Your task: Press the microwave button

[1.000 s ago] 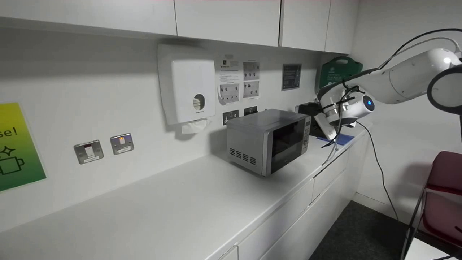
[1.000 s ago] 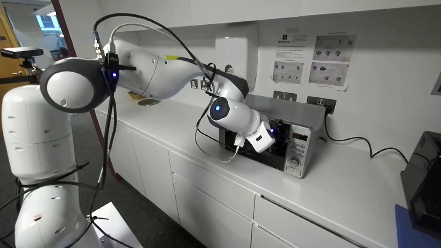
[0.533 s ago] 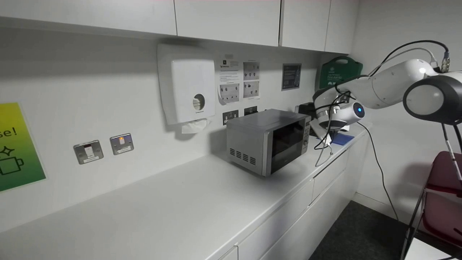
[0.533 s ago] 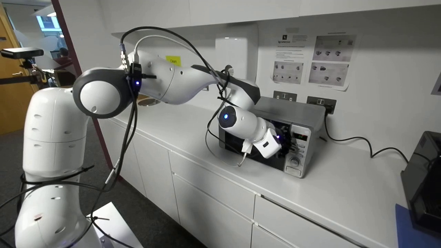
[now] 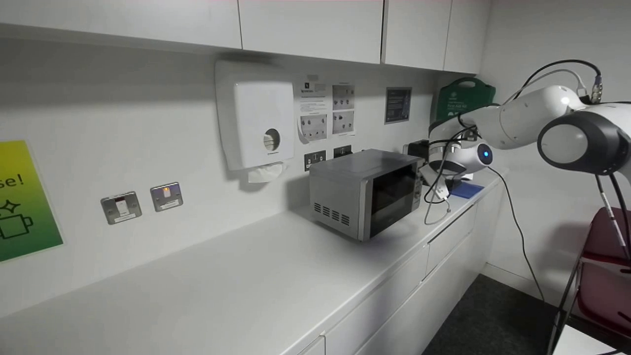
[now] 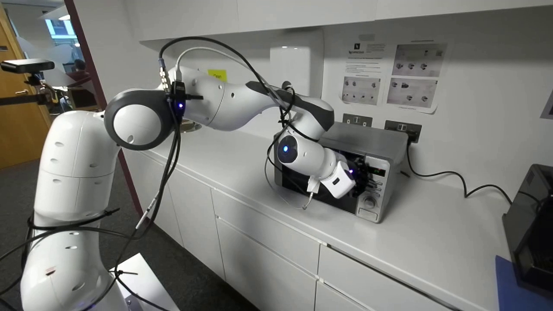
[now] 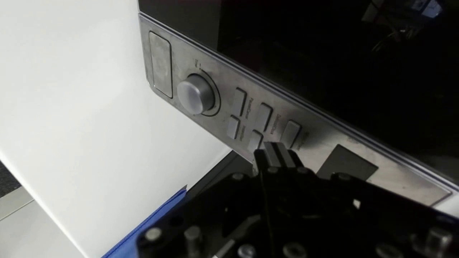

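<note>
1. Moved since a second earlier: the arm (image 6: 242, 103) has carried the gripper (image 7: 279, 154) a short way down and across, beside the control panel (image 7: 283, 111). The microwave (image 5: 337, 197) has kept its place.
2. Gripper condition: clenched, its two fingertips (image 7: 272, 154) side by side and meeting.
3. Buttons (image 7: 291, 133): in the wrist view the tips overlap the panel among them; whether any is touched cannot be told.
4. Knob (image 7: 195, 94): round, grey, just beside the buttons, apart from the tips.
5. Microwave position: upright on the white worktop (image 5: 207, 291), near the wall (image 6: 484, 129), panel and window facing the arm. In an exterior view the display (image 6: 376, 171) is lit; the reading is too small to make out.
6. Further along the worktop: a black appliance (image 6: 529, 229) and a blue item (image 6: 512, 280), both apart from the microwave.
7. On the wall: sockets (image 6: 357, 120), printed sheets (image 6: 367, 71) and a white dispenser (image 5: 261, 113).
</note>
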Robot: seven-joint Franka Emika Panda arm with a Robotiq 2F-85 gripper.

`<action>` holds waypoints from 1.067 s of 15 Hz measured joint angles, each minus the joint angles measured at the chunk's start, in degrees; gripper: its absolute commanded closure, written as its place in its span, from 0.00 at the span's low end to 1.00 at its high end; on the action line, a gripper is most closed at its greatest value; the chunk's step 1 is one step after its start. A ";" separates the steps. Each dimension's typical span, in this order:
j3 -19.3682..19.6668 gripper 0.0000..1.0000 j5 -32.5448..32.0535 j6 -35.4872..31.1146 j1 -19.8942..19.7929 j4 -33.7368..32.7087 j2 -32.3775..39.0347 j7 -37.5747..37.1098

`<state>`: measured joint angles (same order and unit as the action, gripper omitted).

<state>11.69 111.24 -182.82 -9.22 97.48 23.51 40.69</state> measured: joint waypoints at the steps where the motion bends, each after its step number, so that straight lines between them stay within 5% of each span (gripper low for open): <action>1: 0.75 1.00 1.58 0.00 0.75 -0.17 0.00 1.55; 9: 8.06 1.00 12.48 0.33 7.85 -0.29 0.24 10.89; 16: 12.72 1.00 14.98 0.38 11.83 -1.78 1.89 11.72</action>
<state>24.41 126.21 -182.44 2.61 95.69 25.40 52.42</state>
